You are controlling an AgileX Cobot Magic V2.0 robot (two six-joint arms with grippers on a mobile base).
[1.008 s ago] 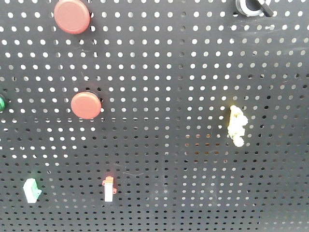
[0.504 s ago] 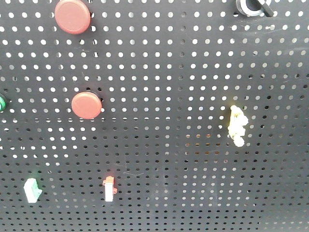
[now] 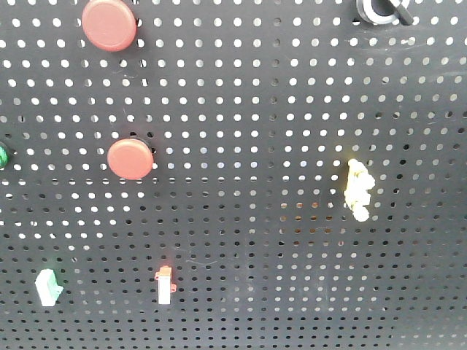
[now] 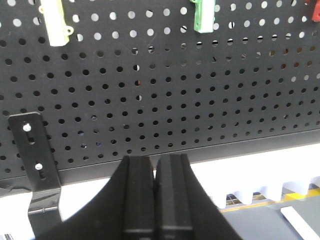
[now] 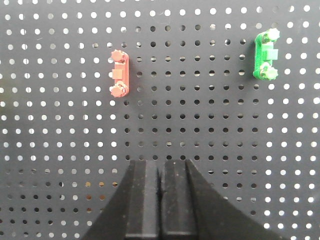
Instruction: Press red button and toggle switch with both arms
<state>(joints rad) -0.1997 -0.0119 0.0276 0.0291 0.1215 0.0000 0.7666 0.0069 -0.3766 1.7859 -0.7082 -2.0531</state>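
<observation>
In the front view two red round buttons sit on the black pegboard: a larger one at the top left and a smaller one below it. The toggle switch, a black lever in a silver-white ring, is cut off at the top right edge. No gripper shows in the front view. My left gripper is shut and empty, below the pegboard's bottom edge. My right gripper is shut and empty, facing the board below a red rocker switch.
The front view also shows a pale yellow knobbly switch, a small white red-tipped switch, a white-green switch and a green button. A green rocker switch and a black mounting bracket show in the wrist views.
</observation>
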